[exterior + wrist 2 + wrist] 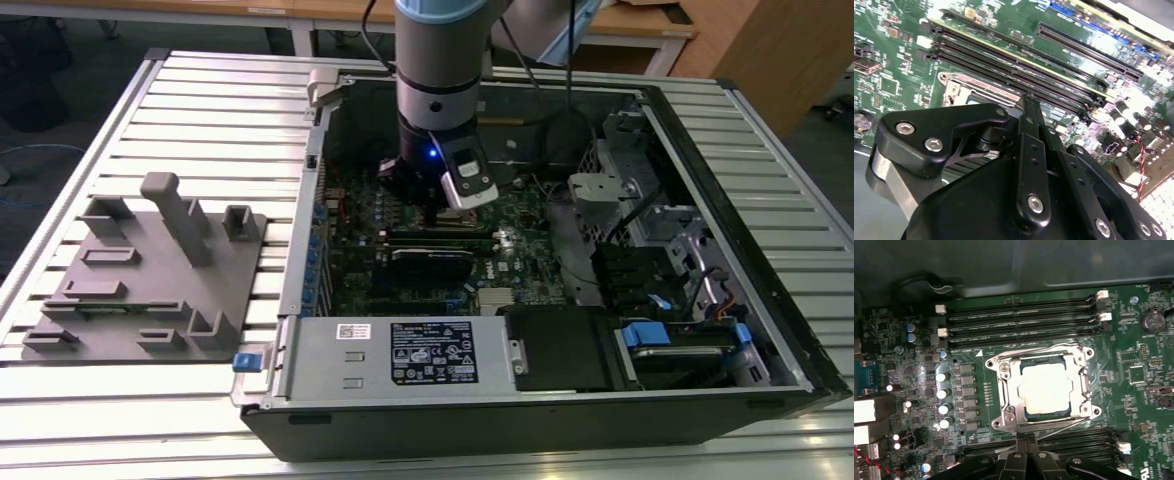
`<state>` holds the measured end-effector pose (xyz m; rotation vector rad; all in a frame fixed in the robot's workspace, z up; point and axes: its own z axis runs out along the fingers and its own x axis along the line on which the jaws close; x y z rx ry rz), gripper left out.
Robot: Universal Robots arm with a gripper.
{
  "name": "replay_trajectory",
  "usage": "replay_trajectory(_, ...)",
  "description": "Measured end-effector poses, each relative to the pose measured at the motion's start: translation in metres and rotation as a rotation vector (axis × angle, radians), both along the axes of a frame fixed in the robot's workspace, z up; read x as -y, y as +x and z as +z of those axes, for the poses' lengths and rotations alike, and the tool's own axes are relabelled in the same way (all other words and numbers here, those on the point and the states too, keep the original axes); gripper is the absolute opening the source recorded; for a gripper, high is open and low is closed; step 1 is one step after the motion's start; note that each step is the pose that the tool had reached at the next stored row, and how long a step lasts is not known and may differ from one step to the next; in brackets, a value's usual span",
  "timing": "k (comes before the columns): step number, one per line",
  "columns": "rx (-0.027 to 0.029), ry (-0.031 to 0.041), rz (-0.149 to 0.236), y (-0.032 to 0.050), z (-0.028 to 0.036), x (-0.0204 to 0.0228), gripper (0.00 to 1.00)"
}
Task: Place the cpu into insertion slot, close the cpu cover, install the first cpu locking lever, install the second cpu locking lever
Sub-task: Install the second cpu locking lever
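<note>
Fingers (1021,449) are pinched together with nothing visible between them, so the gripper (1026,441) is closed and empty as far as I can see. In both wrist views the tips come to a single point.

Going from the exterior view's left: a grey plastic jig plate (134,275) sits on the slatted table (80,420), well apart from the work. Next is the open computer case (534,425), with the arm (438,60) coming straight down into it over the green board (360,230).

What matters here is how the tips sit relative to the socket. In the first wrist view the chip (1046,387) is already lying flat in the socket (999,362), pale silver face up. The metal cover (1005,390) looks folded down around it, with the chip showing through its window.

The fingertips sit just beside one edge of the socket, about halfway along it, between the socket and a bank of long black memory slots (1074,440). A thin wire lever (1054,426) runs along that same edge, so its long axis lies crosswise to the fingers and the tips are right next to it. I can't tell whether they touch it. A second thin rod (1029,351) runs along the opposite edge. I can't say whether either one is hooked down.

At the front left of the case in the exterior view, the power supply box (320,350) carries a black and white sticker (434,352), and its print is too small to make out. There are blue plastic tabs (645,335) in the drive bay.
</note>
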<state>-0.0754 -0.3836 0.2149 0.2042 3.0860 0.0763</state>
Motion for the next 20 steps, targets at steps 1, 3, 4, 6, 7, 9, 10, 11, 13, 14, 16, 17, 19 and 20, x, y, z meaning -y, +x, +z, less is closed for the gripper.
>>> replay_trajectory(1, 0.0000, 0.0000, 0.000, -0.0015, -0.0002, 0.0000, 0.10)
replay_trajectory(3, 0.0000, 0.0001, 0.000, -0.0041, -0.0011, 0.0000, 0.10)
replay_trajectory(4, 0.0001, 0.0001, 0.000, -0.0047, -0.0017, 0.0000, 0.10)
replay_trajectory(6, 0.0000, 0.0000, 0.000, -0.0057, -0.0035, 0.0000, 0.10)
replay_trajectory(7, -0.0001, 0.0000, 0.000, -0.0057, -0.0043, 0.0000, 0.10)
replay_trajectory(9, 0.0000, 0.0000, 0.000, -0.0058, -0.0057, 0.0000, 0.10)
replay_trajectory(10, -0.0001, 0.0001, 0.000, -0.0062, -0.0061, 0.0000, 0.10)
replay_trajectory(11, -0.0002, 0.0000, 0.001, -0.0068, -0.0065, 0.0001, 0.10)
replay_trajectory(13, -0.0002, 0.0002, 0.003, -0.0075, -0.0069, 0.0000, 0.10)
replay_trajectory(14, -0.0002, 0.0003, 0.004, -0.0075, -0.0069, 0.0000, 0.10)
replay_trajectory(16, -0.0001, 0.0003, 0.004, -0.0076, -0.0070, 0.0000, 0.10)
replay_trajectory(17, -0.0001, 0.0004, 0.004, -0.0076, -0.0070, 0.0000, 0.10)
replay_trajectory(19, 0.0000, 0.0007, 0.005, -0.0085, -0.0076, 0.0000, 0.10)
replay_trajectory(20, 0.0000, 0.0007, 0.013, -0.0090, -0.0078, 0.0000, 0.10)
